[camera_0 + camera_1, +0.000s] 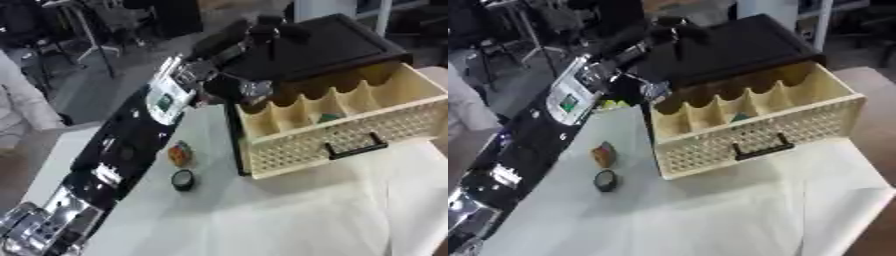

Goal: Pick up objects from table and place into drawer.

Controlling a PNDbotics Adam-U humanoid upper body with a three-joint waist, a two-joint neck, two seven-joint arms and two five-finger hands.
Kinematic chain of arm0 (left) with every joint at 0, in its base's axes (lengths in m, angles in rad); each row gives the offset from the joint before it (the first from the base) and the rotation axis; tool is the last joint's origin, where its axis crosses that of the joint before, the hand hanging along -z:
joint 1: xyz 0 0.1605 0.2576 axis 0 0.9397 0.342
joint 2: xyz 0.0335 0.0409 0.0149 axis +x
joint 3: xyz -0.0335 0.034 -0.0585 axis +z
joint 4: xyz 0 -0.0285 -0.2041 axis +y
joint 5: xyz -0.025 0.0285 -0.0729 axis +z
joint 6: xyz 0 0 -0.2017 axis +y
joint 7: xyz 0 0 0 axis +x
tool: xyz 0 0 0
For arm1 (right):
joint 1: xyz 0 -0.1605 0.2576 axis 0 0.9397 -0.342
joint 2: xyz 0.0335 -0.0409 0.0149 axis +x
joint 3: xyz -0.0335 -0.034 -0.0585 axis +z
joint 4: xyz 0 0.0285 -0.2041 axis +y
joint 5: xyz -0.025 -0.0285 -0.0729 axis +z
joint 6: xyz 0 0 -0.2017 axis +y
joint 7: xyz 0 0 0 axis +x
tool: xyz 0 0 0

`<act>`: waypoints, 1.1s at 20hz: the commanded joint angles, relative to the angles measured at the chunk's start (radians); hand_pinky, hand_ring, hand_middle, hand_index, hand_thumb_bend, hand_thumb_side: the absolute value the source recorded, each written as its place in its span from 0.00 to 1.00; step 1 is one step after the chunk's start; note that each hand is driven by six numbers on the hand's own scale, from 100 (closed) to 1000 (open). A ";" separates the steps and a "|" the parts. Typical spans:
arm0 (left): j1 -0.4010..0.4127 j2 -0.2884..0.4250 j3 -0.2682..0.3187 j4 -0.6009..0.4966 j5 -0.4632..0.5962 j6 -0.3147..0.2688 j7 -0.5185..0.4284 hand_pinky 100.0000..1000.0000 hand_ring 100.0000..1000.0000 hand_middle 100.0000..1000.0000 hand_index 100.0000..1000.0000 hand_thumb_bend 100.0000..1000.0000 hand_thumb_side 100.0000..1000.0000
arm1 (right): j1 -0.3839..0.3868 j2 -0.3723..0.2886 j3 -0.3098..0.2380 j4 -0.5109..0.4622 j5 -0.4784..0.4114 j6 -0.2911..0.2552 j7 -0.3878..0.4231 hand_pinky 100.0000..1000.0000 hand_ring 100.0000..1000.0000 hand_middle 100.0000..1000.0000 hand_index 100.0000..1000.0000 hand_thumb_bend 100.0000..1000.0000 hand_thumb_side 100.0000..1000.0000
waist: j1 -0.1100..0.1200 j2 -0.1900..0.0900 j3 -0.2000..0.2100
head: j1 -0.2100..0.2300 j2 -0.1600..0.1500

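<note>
Left hand (262, 31) is reached over the dark top behind the open drawer (350, 130); whether its fingers are curled cannot be told. An orange object (179, 153) and a round black object (182, 179) are left on the counter (289, 210), just left of the drawer.

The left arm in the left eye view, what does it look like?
The left arm is mostly glossy black, with silver metal parts near the lower corner and small white markings. Farther up sits a white panel with a small green patch. The left hand, over the dark cabinet top, looks black and blurred.
</note>
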 commanded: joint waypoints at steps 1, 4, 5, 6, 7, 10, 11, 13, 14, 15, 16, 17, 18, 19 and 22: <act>-0.009 0.086 0.029 -0.166 0.244 0.119 0.040 0.44 0.71 0.65 0.86 0.00 0.69 | -0.018 -0.037 -0.008 -0.014 0.015 0.002 -0.009 0.30 0.41 0.45 0.61 0.00 0.32 | -0.019 -0.018 0.009 | -0.007 0.017; 0.020 0.153 0.050 -0.333 0.417 0.213 0.096 0.45 0.71 0.66 0.86 0.00 0.69 | -0.017 -0.050 -0.010 -0.014 0.023 0.004 -0.016 0.31 0.42 0.45 0.61 0.00 0.32 | -0.026 -0.021 0.021 | -0.012 0.030; 0.034 0.175 0.058 -0.383 0.461 0.239 0.118 0.45 0.71 0.65 0.86 0.00 0.70 | -0.018 -0.055 -0.010 -0.014 0.027 0.004 -0.018 0.31 0.42 0.45 0.62 0.00 0.33 | -0.030 -0.021 0.025 | -0.012 0.033; 0.048 0.194 0.067 -0.428 0.499 0.265 0.138 0.45 0.70 0.65 0.85 0.00 0.71 | -0.020 -0.059 -0.010 -0.014 0.031 0.004 -0.020 0.31 0.42 0.45 0.62 0.00 0.33 | -0.033 -0.021 0.028 | -0.013 0.036; 0.062 0.213 0.078 -0.469 0.537 0.290 0.162 0.45 0.70 0.65 0.85 0.00 0.72 | -0.022 -0.065 -0.009 -0.014 0.035 0.005 -0.021 0.30 0.42 0.45 0.62 0.00 0.34 | -0.038 -0.022 0.032 | -0.013 0.041; 0.111 0.269 0.117 -0.583 0.636 0.359 0.238 0.46 0.70 0.65 0.85 0.00 0.72 | -0.024 -0.081 -0.007 -0.014 0.047 0.007 -0.024 0.30 0.42 0.45 0.62 0.00 0.36 | -0.051 -0.023 0.045 | -0.015 0.052; 0.129 0.285 0.131 -0.614 0.661 0.377 0.263 0.45 0.69 0.64 0.85 0.00 0.72 | -0.024 -0.086 -0.007 -0.014 0.050 0.007 -0.025 0.30 0.42 0.46 0.62 0.00 0.37 | -0.056 -0.023 0.051 | -0.017 0.055; 0.170 0.315 0.153 -0.672 0.709 0.407 0.307 0.45 0.68 0.63 0.85 0.00 0.73 | -0.024 -0.094 -0.006 -0.014 0.056 0.009 -0.027 0.30 0.42 0.46 0.62 0.00 0.38 | -0.066 -0.025 0.061 | -0.020 0.062; 0.189 0.328 0.162 -0.699 0.730 0.420 0.325 0.45 0.68 0.63 0.85 0.00 0.73 | -0.024 -0.097 -0.006 -0.014 0.058 0.009 -0.027 0.30 0.42 0.46 0.62 0.00 0.38 | -0.070 -0.025 0.065 | -0.020 0.064; 0.210 0.337 0.171 -0.723 0.751 0.434 0.341 0.44 0.68 0.62 0.84 0.00 0.74 | -0.024 -0.101 -0.005 -0.014 0.061 0.009 -0.028 0.29 0.42 0.46 0.62 0.00 0.39 | -0.076 -0.025 0.070 | -0.021 0.067; 0.235 0.346 0.182 -0.750 0.774 0.446 0.356 0.44 0.67 0.62 0.84 0.00 0.74 | -0.024 -0.108 -0.005 -0.014 0.065 0.010 -0.028 0.29 0.42 0.46 0.62 0.00 0.40 | -0.082 -0.025 0.076 | -0.023 0.069; 0.259 0.353 0.193 -0.775 0.796 0.459 0.369 0.44 0.67 0.61 0.83 0.00 0.75 | -0.023 -0.114 -0.005 -0.014 0.068 0.012 -0.027 0.28 0.42 0.46 0.63 0.00 0.41 | -0.087 -0.025 0.081 | -0.025 0.072; 0.281 0.359 0.203 -0.791 0.815 0.467 0.380 0.44 0.67 0.61 0.83 0.00 0.75 | -0.022 -0.122 -0.005 -0.014 0.072 0.014 -0.027 0.28 0.43 0.46 0.63 0.00 0.42 | -0.092 -0.025 0.085 | -0.027 0.074; 0.303 0.363 0.212 -0.799 0.832 0.471 0.386 0.43 0.66 0.61 0.82 0.00 0.77 | -0.021 -0.130 -0.005 -0.014 0.077 0.016 -0.026 0.27 0.43 0.46 0.63 0.00 0.44 | -0.097 -0.025 0.090 | -0.029 0.077; 0.373 0.366 0.230 -0.806 0.879 0.463 0.370 0.43 0.66 0.60 0.81 0.00 0.78 | -0.014 -0.160 -0.005 -0.014 0.091 0.023 -0.023 0.25 0.43 0.46 0.63 0.00 0.47 | -0.112 -0.027 0.100 | -0.038 0.084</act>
